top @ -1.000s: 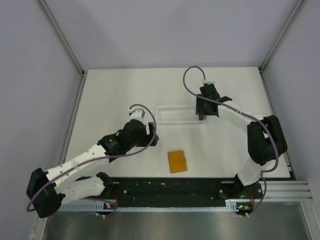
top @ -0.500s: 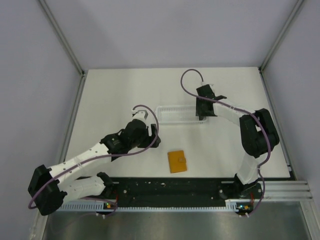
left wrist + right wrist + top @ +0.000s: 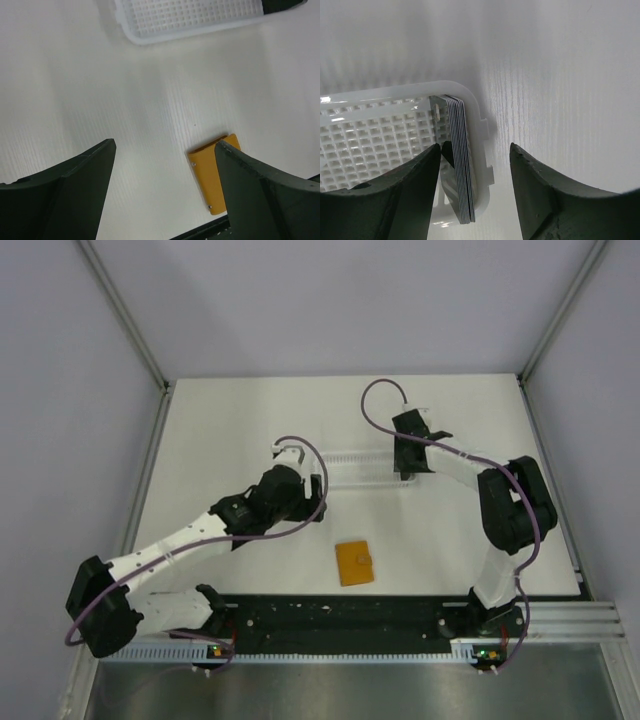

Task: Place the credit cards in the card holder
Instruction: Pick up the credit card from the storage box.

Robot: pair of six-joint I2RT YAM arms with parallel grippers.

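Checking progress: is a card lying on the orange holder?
No, the card holder lies bare, and the cards stand on edge in the white tray.

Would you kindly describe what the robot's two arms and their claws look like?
Both the left arm and right arm have white links joined by bulky black joints. A thin purple cable loops along each. The left claw and right claw each have two dark, tapering fingers.

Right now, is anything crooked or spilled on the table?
Nothing looks spilled or broken. The orange card holder lies flat and closed, turned only slightly askew. The credit cards stand on edge in a neat stack at one end of the white tray.
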